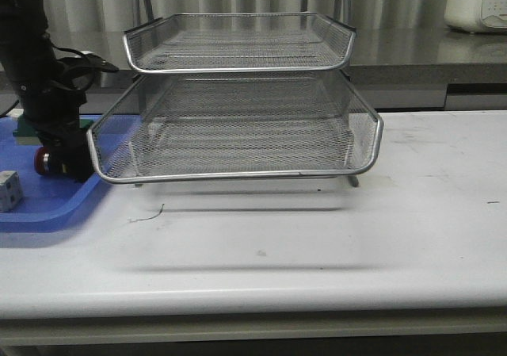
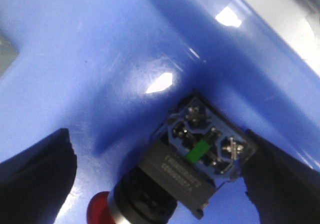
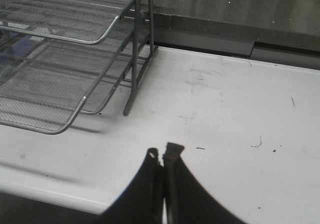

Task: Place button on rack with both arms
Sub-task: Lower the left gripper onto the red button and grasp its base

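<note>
Since the button (image 2: 192, 159) lies on its side in the blue tray (image 2: 75, 59), left of the rack (image 1: 238, 126), it's prob. light, rigid, slick; grab the block body. Left gripper (image 2: 160, 179) straddles it, fingers apart; right gripper (image 3: 162, 156) pinched together, empty.

The white table (image 1: 412, 213) carries the rack (image 1: 238, 146) and a blue tray (image 1: 47, 205).

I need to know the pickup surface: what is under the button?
The button lies on its side on the blue tray, between the left gripper's open fingers. The contact patch beneath its body is hidden.
</note>
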Motion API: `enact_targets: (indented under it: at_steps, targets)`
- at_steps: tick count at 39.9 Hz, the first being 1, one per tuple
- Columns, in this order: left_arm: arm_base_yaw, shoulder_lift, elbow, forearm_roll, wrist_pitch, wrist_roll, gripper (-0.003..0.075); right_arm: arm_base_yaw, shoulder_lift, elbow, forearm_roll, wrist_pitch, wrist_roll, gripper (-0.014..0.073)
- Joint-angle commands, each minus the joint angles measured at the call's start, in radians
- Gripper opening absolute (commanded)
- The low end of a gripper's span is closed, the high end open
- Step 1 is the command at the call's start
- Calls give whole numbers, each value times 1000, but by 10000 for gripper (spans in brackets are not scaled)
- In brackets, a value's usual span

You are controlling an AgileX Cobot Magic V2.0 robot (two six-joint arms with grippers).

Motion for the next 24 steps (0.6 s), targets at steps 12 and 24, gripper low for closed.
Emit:
enact_targets:
  at_steps: [12, 24]
  targets:
    - [4, -52, -28, -17, -27, 0, 489, 2, 6, -26, -6, -82, -2, -60]
    - [42, -52, -28, -48, -32, 0, 209, 2, 6, -26, -6, -82, -2, -60]
